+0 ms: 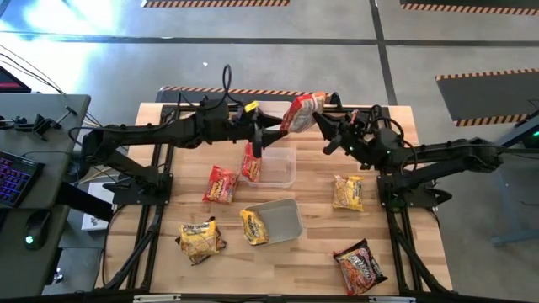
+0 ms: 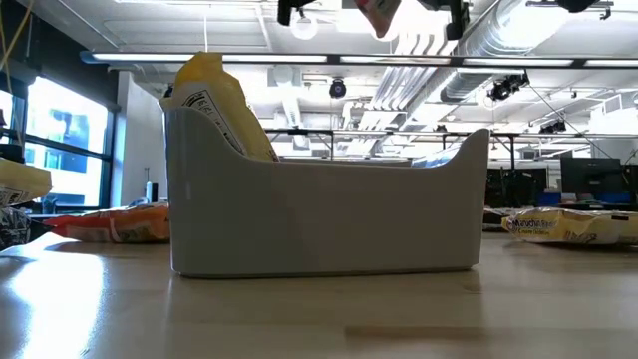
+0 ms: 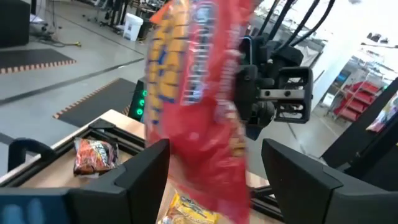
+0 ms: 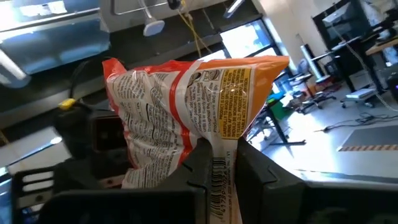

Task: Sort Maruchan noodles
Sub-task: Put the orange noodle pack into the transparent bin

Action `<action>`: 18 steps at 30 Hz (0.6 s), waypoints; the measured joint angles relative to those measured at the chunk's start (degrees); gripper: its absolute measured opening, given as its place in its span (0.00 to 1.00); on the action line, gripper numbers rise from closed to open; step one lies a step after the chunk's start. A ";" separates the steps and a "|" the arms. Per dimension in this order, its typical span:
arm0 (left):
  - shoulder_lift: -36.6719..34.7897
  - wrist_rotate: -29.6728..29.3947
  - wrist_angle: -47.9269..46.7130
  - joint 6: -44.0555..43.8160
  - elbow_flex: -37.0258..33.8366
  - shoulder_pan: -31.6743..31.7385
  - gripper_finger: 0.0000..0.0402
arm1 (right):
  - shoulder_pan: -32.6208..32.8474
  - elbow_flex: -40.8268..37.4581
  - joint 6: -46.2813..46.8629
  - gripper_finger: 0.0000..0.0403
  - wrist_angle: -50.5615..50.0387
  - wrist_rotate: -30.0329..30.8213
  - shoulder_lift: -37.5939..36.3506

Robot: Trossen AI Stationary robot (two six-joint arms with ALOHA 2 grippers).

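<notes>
A red Maruchan noodles packet (image 1: 303, 112) hangs in the air over the table's far middle, with my right gripper (image 4: 219, 174) shut on it. My left gripper (image 3: 214, 168) is open. Its fingers stand on either side of the packet's lower part, and I see no touch. Another red packet (image 1: 251, 162) leans on the clear tub (image 1: 282, 168). A yellow packet (image 1: 254, 225) stands in the grey tub (image 1: 286, 220). Loose on the table lie a red packet (image 1: 221, 183), two yellow ones (image 1: 200, 240) (image 1: 348, 192) and a dark brown one (image 1: 360, 265). My right gripper pinches the middle of the red packet's back between its two fingers. The fingers come from the table's right side, slanting a little upward. The packet stands out beyond the fingertips, lifted clear of the table and of both tubs.
The two tubs sit mid-table, the clear one farther back than the grey one (image 2: 319, 214). A black frame (image 1: 160, 168) runs along the table's sides. A desk with a keyboard (image 1: 17, 177) stands off the left edge.
</notes>
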 joint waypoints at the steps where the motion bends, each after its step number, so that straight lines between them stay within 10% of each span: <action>1: 0.18 -0.22 -0.25 0.47 0.34 -0.10 0.61 | -0.14 0.00 0.00 0.06 -0.06 0.11 0.01; 18: 1.33 -3.20 -7.08 11.06 3.06 0.21 0.22 | -0.16 0.00 -1.02 0.06 1.02 -0.18 -0.01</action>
